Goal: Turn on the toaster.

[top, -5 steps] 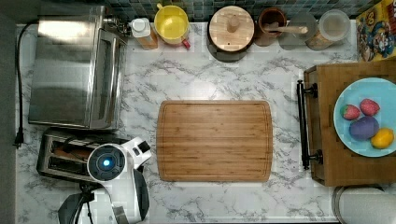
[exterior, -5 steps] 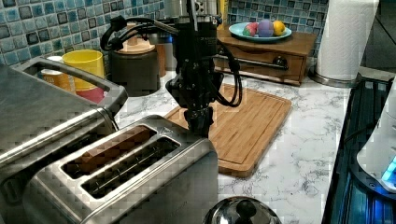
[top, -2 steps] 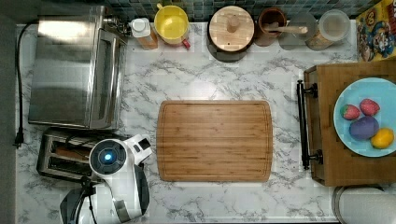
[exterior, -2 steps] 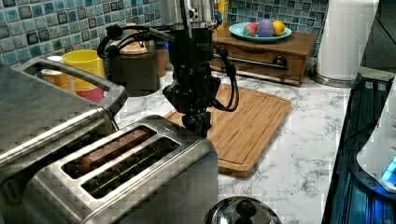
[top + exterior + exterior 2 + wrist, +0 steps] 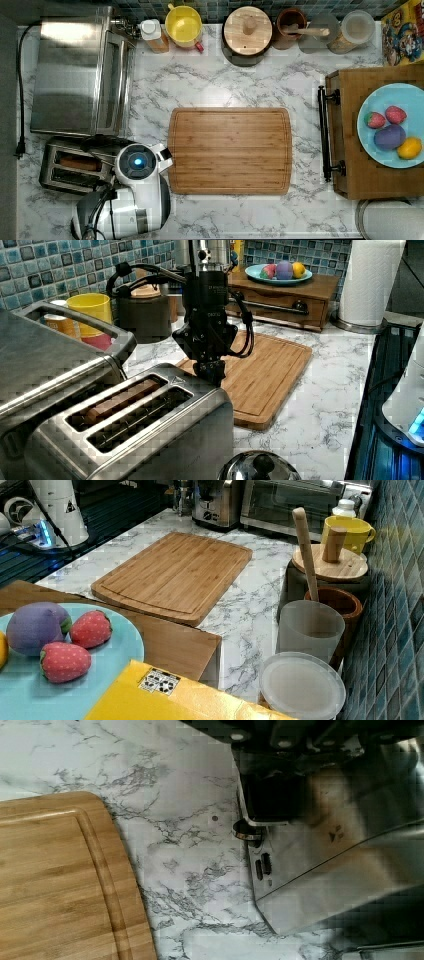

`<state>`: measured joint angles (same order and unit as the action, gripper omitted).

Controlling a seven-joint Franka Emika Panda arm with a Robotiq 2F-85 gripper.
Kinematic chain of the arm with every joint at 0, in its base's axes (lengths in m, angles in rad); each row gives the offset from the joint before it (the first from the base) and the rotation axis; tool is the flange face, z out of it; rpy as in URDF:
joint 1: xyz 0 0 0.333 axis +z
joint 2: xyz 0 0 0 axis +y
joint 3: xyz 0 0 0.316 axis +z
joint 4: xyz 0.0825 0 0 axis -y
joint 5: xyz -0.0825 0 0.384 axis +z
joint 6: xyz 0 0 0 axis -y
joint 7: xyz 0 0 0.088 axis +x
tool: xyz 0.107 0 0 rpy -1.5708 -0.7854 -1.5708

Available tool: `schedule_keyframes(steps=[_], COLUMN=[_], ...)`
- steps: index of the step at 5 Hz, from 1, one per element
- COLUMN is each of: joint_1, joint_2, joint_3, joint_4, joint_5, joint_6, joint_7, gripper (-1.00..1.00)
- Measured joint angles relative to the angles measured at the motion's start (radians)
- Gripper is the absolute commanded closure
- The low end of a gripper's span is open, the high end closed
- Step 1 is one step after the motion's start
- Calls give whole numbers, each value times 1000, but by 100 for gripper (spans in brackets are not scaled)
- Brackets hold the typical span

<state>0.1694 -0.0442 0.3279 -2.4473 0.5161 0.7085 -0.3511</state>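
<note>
The toaster (image 5: 60, 167) is a small brushed-steel box at the top view's lower left, with brown bread (image 5: 120, 397) sitting in one of its two long slots. In the left view the toaster (image 5: 150, 440) fills the foreground. My gripper (image 5: 210, 374) hangs at a slant over its end that faces the cutting board, fingers shut together with nothing held, just above the top edge. From above, the arm's wrist (image 5: 136, 162) covers that end. The wrist view looks down the toaster's steel end face (image 5: 320, 865), where a dark block (image 5: 267, 800) sits above a small round dial (image 5: 245, 831).
A bamboo cutting board (image 5: 230, 150) lies just beyond the toaster. The large toaster oven (image 5: 75, 75) stands close beside the toaster. A steel kettle lid (image 5: 255, 467) sits in front. Jars and a yellow mug (image 5: 183, 25) line the back wall; a wooden box with a fruit plate (image 5: 390, 125) is farther off.
The gripper has come down a little toward the toaster's end, and the wrist has shifted slightly toward the top view's right. The toaster and bread look unchanged.
</note>
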Motion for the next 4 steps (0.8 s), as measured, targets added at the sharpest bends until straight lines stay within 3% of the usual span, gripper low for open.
schedule_keyframes(steps=[4], joint_1=[-15], joint_2=[71], joint_3=[-3], joint_4=[18], joint_5=[24], joint_6=[31], joint_7=[-76], gripper=[100])
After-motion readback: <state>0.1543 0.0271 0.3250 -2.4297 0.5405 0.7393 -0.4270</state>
